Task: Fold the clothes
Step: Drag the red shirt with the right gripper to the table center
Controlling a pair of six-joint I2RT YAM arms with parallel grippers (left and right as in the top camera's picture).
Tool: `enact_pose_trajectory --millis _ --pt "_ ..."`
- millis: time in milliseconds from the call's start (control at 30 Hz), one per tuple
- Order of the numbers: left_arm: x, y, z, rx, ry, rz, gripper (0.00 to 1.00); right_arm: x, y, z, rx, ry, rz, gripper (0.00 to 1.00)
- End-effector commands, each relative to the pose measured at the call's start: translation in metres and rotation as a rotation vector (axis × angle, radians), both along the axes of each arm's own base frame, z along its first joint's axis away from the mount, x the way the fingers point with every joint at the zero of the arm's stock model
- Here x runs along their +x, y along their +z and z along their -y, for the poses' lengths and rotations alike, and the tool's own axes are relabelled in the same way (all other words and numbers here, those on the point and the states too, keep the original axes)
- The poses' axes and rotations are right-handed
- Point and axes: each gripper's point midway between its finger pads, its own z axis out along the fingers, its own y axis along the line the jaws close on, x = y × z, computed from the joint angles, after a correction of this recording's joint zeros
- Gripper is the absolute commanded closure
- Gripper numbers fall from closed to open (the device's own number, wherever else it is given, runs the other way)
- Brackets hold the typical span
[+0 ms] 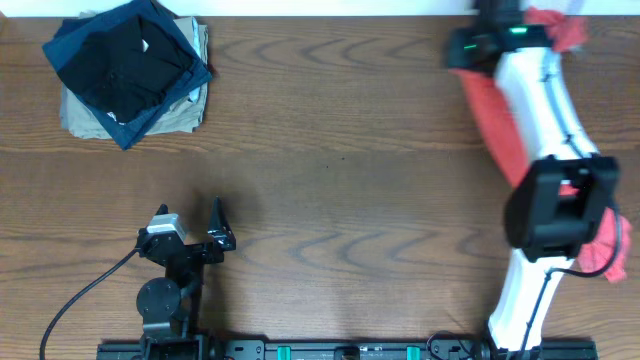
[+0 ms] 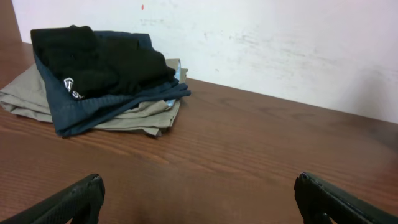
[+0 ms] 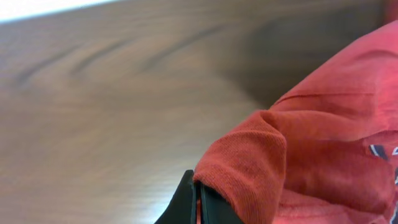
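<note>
The coral-red T-shirt (image 1: 495,115) hangs along the right side of the table, partly hidden under my right arm, with more of it showing at the far right (image 1: 608,245). In the right wrist view its red cloth (image 3: 323,143) fills the right half, with a bit of lettering at the edge. My right gripper (image 3: 199,193) is shut on a fold of the T-shirt. My left gripper (image 1: 195,225) is open and empty at the near left; its fingertips show in the left wrist view (image 2: 199,199), well apart over bare wood.
A stack of folded garments sits at the far left corner: black (image 1: 130,60) on navy (image 1: 95,40) on khaki-beige (image 1: 85,120), also in the left wrist view (image 2: 99,74). A pale wall (image 2: 280,43) stands behind the table. A cable (image 1: 80,300) trails from the left arm.
</note>
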Motion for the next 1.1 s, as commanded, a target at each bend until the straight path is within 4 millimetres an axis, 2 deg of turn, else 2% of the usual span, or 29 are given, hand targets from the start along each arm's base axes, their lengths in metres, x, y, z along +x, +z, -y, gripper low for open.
enact_pose_trajectory --millis 0,100,200,333,433,500,533,567,600,733,767,800,833,867,1067 --pt "-0.001 -0.015 -0.001 -0.012 0.002 -0.042 0.02 -0.027 0.006 -0.094 0.073 0.17 -0.032 0.99" --pt "-0.001 -0.015 -0.001 -0.012 0.002 -0.043 0.02 -0.063 0.001 -0.164 0.079 0.318 -0.08 0.99" --pt "-0.001 -0.015 -0.001 -0.012 0.002 -0.042 0.02 -0.108 -0.004 -0.221 0.072 0.452 -0.141 0.99" --pt "-0.001 -0.015 -0.001 -0.012 0.002 -0.043 0.02 -0.175 -0.013 -0.276 0.029 0.605 -0.227 0.99" --pt "-0.001 -0.015 -0.001 -0.012 0.002 -0.042 0.02 -0.219 -0.016 -0.309 0.002 0.71 -0.257 0.99" --pt "-0.001 -0.015 -0.001 -0.012 0.002 -0.042 0.02 -0.239 -0.017 -0.325 -0.021 0.759 -0.251 0.99" --pt "-0.001 -0.015 -0.001 -0.012 0.002 -0.043 0.02 -0.246 -0.017 -0.331 -0.038 0.775 -0.243 0.95" --pt "-0.001 -0.015 -0.001 -0.012 0.002 -0.043 0.02 -0.253 -0.018 -0.335 -0.059 0.788 -0.237 0.87" --pt "-0.001 -0.015 -0.001 -0.012 0.002 -0.042 0.02 -0.257 -0.018 -0.337 -0.072 0.795 -0.233 0.85" --pt "-0.001 -0.015 -0.001 -0.012 0.002 -0.042 0.02 -0.267 -0.016 -0.336 -0.085 0.81 -0.256 0.83" --pt "-0.001 -0.015 -0.001 -0.012 0.002 -0.043 0.02 -0.267 -0.015 -0.332 -0.088 0.806 -0.262 0.8" --pt "-0.001 -0.015 -0.001 -0.012 0.002 -0.042 0.02 -0.266 -0.012 -0.328 -0.092 0.798 -0.267 0.71" --pt "-0.001 -0.015 -0.001 -0.012 0.002 -0.042 0.02 -0.264 -0.01 -0.322 -0.096 0.788 -0.27 0.48" --pt "-0.001 -0.015 -0.001 -0.012 0.002 -0.042 0.02 -0.26 -0.006 -0.315 -0.101 0.772 -0.271 0.01" --pt "-0.001 -0.015 -0.001 -0.012 0.002 -0.042 0.02 -0.214 0.02 -0.237 -0.145 0.581 -0.275 0.01"
